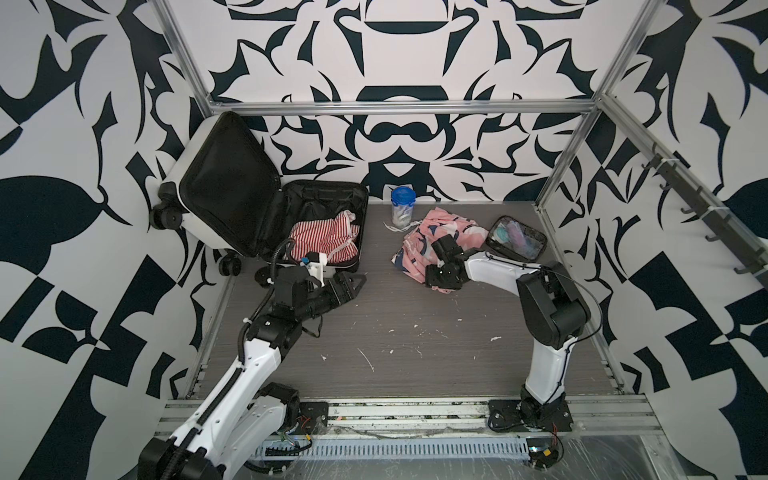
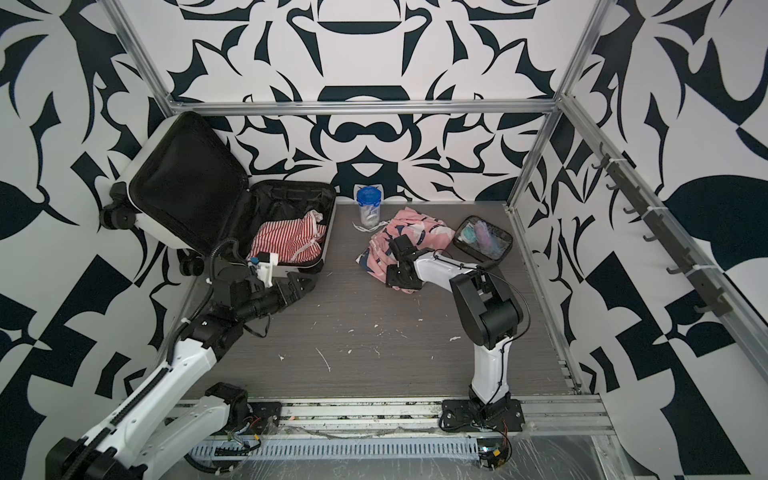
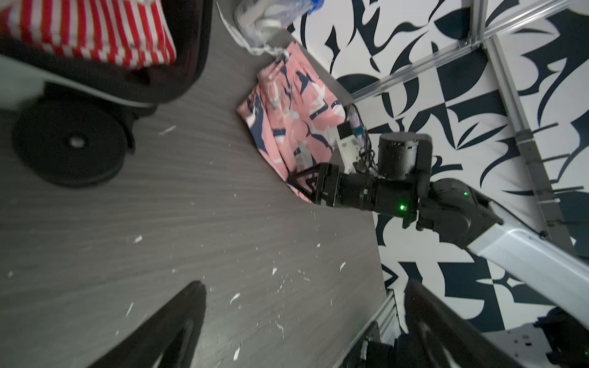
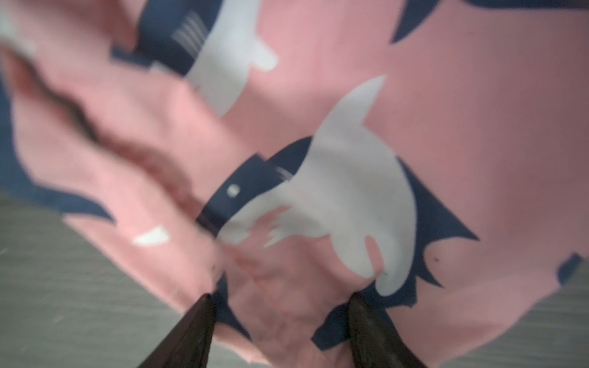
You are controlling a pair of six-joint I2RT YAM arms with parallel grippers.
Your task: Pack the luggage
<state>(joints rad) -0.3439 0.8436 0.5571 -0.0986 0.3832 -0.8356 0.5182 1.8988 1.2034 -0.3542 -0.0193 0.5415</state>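
The luggage [image 1: 228, 187] [image 2: 183, 187] lies open at the back left, lid raised and lined in black. A red-and-white striped garment [image 1: 320, 241] [image 2: 286, 241] [image 3: 89, 32] lies in its base. My left gripper [image 1: 355, 283] [image 2: 307, 286] [image 3: 304, 283] hovers just in front of the case, open and empty. A pink garment with navy and white sharks [image 1: 442, 230] [image 2: 415, 230] [image 3: 293, 114] [image 4: 446, 127] lies crumpled mid-table. My right gripper [image 1: 430, 282] [image 2: 392, 282] [image 3: 301, 184] [image 4: 280, 299] presses onto its near edge, jaws apart with a fold between them.
A clear jar with a blue lid [image 1: 402, 205] [image 2: 368, 205] stands at the back wall. A clear black-trimmed toiletry pouch [image 1: 517, 239] [image 2: 484, 239] lies at the right, behind my right arm. A suitcase wheel [image 3: 70, 143] sits close to my left gripper. Metal frame posts border the table.
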